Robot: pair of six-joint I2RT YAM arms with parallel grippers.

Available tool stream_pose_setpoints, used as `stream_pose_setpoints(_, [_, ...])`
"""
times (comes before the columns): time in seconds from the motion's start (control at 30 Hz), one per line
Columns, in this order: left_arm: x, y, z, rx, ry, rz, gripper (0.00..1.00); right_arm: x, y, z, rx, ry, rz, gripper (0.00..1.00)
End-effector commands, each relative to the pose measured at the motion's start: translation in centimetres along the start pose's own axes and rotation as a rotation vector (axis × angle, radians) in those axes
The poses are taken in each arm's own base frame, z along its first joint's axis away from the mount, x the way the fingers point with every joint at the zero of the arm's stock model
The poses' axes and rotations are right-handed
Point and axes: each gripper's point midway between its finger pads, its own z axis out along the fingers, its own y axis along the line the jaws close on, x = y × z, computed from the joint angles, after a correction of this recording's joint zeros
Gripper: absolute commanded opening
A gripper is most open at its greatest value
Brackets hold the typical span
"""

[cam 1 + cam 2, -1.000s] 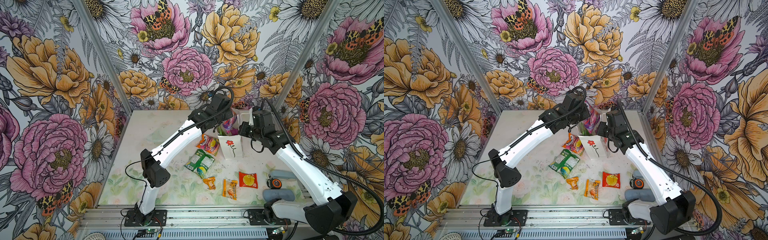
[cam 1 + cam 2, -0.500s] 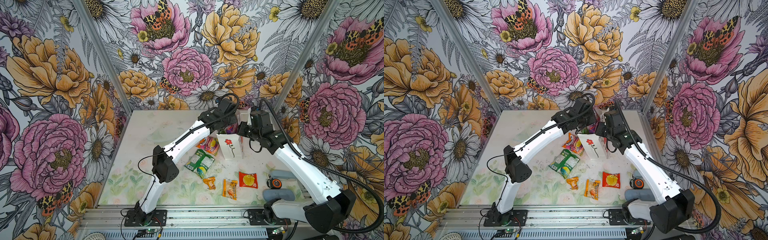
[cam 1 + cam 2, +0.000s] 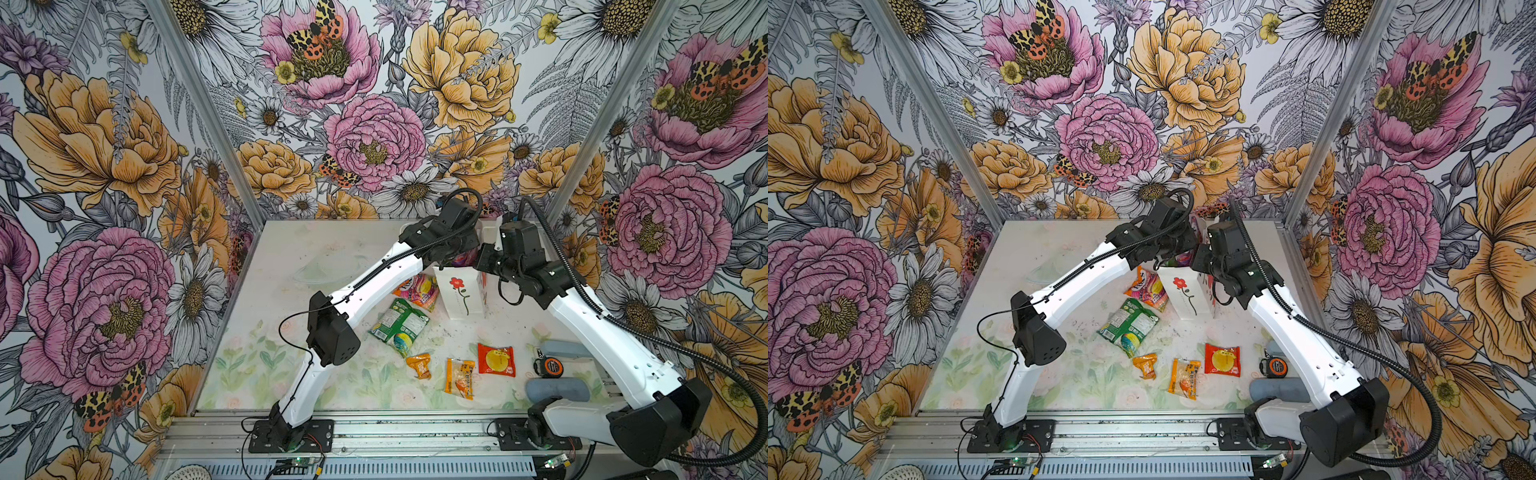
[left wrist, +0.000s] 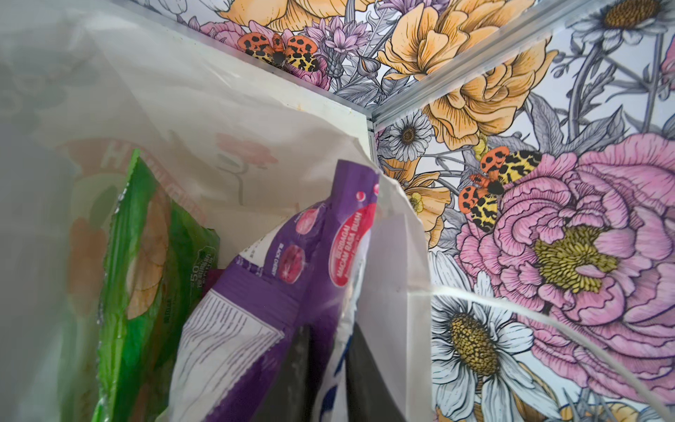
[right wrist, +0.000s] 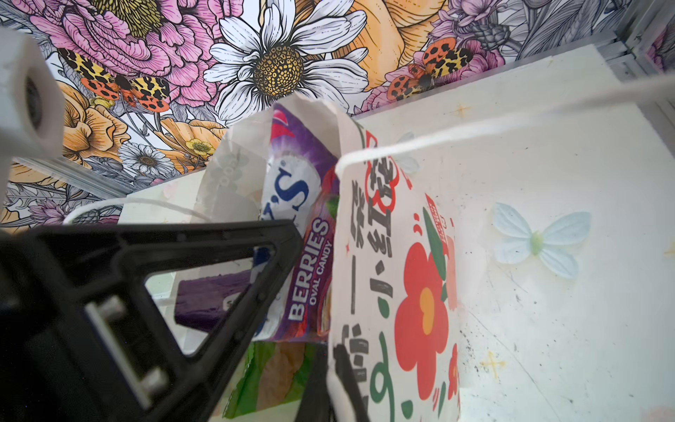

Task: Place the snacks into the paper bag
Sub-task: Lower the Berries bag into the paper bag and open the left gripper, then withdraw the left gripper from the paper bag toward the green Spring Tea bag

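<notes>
Paper bag [image 3: 462,293] upright on the table's [image 3: 291,257] right half, nearer the back edge; right fingers [image 5: 347,383] clamped on its side wall at the rim; left fingers [image 4: 363,369] down in the bag mouth, either side of the purple packet [image 4: 310,255] -- can't tell if gripping or released; green packet [image 4: 146,255] inside beside it; orange Fox's bag [image 3: 417,291], green-white bag [image 3: 399,326], red sachet [image 3: 496,360] lie on the table.

Note for your log: the booth's walls [image 3: 374,137] are papered with big pink and orange peonies, daisies and spotted moths, and are joined by aluminium corner posts [image 3: 210,112]. The tabletop [image 3: 332,241] is white and scuffed, with a pale floral print toward its front edge, where a slotted rail [image 3: 415,432] runs. The light is soft and even.
</notes>
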Motion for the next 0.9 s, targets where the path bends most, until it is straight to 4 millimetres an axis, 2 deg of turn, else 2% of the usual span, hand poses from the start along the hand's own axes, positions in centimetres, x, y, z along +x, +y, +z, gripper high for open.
stream_pose_setpoints(0.0, [0.1, -1.7, -0.6, 0.054, 0.002, 0.017, 0.32, -3.6, 1.8, -1.2, -0.063, -0.147, 0.018, 0.00])
stream_pose_setpoints(0.23, [-1.1, -1.9, -2.6, 0.052, -0.037, 0.052, 0.46, -3.6, 1.4, -1.3, -0.052, -0.152, 0.019, 0.00])
stream_pose_setpoints(0.57, [-2.8, -2.0, -6.8, 0.069, -0.075, 0.132, 0.62, -3.9, 0.2, -1.2, -0.037, -0.153, 0.033, 0.00])
stream_pose_setpoints(0.83, [-3.7, -1.3, -12.2, 0.066, -0.124, 0.216, 0.71, -4.1, -1.2, -1.3, -0.032, -0.146, 0.050, 0.00])
stream_pose_setpoints(0.87, [-4.0, -1.3, -13.9, 0.077, -0.140, 0.228, 0.72, -4.1, -1.4, -1.2, -0.031, -0.144, 0.051, 0.00])
